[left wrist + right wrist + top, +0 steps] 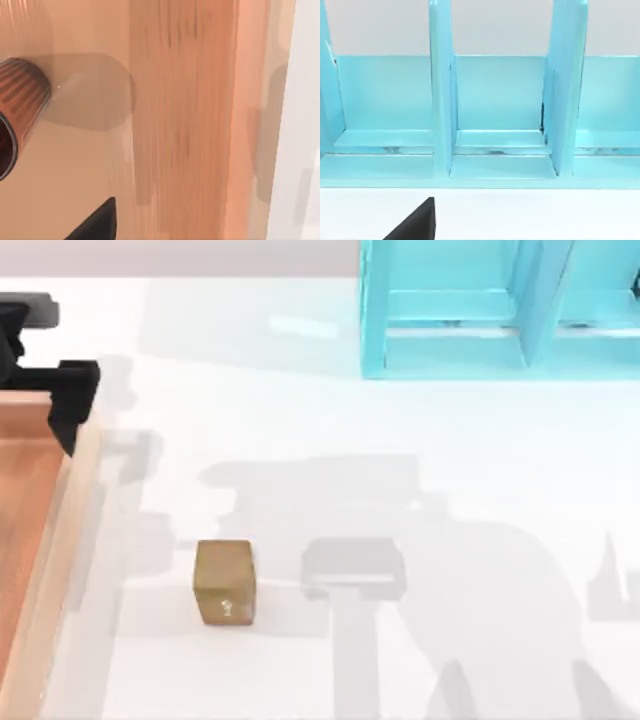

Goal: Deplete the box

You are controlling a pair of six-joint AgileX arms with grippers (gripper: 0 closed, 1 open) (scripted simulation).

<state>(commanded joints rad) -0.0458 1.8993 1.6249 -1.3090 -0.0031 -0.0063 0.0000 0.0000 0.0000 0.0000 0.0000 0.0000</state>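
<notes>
Nearest the top camera's lower edge, we are seeing the white table [450, 470] lying bare and glossy, crossed by soft grey shadows of arms. On it, toward the near left, a small golden-brown cube [225, 582] is sitting upright with a pale mark on its near face, well apart from everything else.

At the left edge the box [60, 530] is lying, its thick light-tan wall running from far to near and its orange-brown floor showing inside. We are holding our left gripper [70, 405] over the far corner of that box, a black shape reaching just past the wall's far end; whether its fingers are spread or closed we cannot tell, nor whether it has hold of anything. In the left wrist view we are looking at the box [185, 125] close up, its wood grain streaked, with a ribbed copper-coloured cylinder [17, 110] lying on the tan surface inside it.

At the far right a cyan shelf unit [480, 310] is standing on the table. In the right wrist view it [495, 110] is facing us with upright dividers splitting it into compartments, and a pale plain wall is showing behind it.
</notes>
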